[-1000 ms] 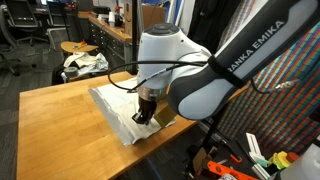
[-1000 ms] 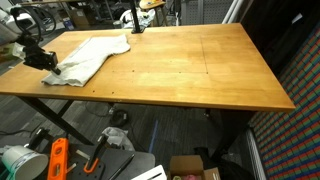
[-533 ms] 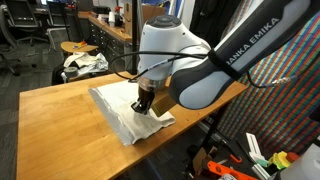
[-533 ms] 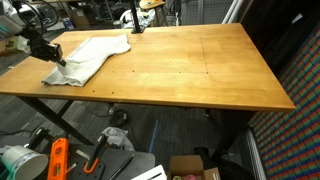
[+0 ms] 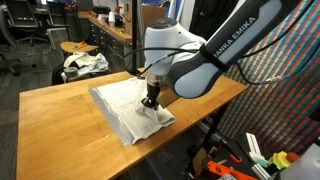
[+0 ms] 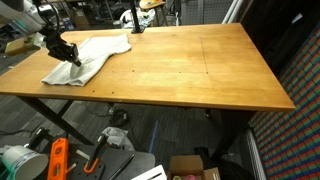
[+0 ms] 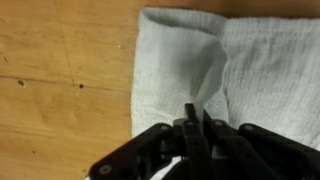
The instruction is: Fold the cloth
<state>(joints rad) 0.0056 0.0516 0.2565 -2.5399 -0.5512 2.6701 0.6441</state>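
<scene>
The cloth (image 5: 125, 108) is an off-white, wrinkled sheet lying near one end of the wooden table (image 5: 55, 125). In the wrist view the cloth (image 7: 260, 70) fills the upper right, and a pinched ridge of it rises into the jaws. My gripper (image 5: 151, 101) is shut on a corner of the cloth and lifts it a little above the rest of the sheet. In an exterior view the gripper (image 6: 72, 59) holds the cloth (image 6: 95, 55) well in from its near edge. The fingertips (image 7: 192, 112) press together with fabric between them.
A small white-and-dark patterned fabric bundle (image 5: 84, 64) lies on a stool beyond the table. A black stand (image 6: 134, 22) rises at the table's far edge. Orange tools (image 6: 57, 160) sit on a dark side table, with an open box at its edge. A wide stretch of bare tabletop (image 6: 200, 70) lies beside the cloth.
My gripper has moved inward over the cloth, carrying the pinched corner with it. The lifted edge now lies further over the rest of the sheet.
</scene>
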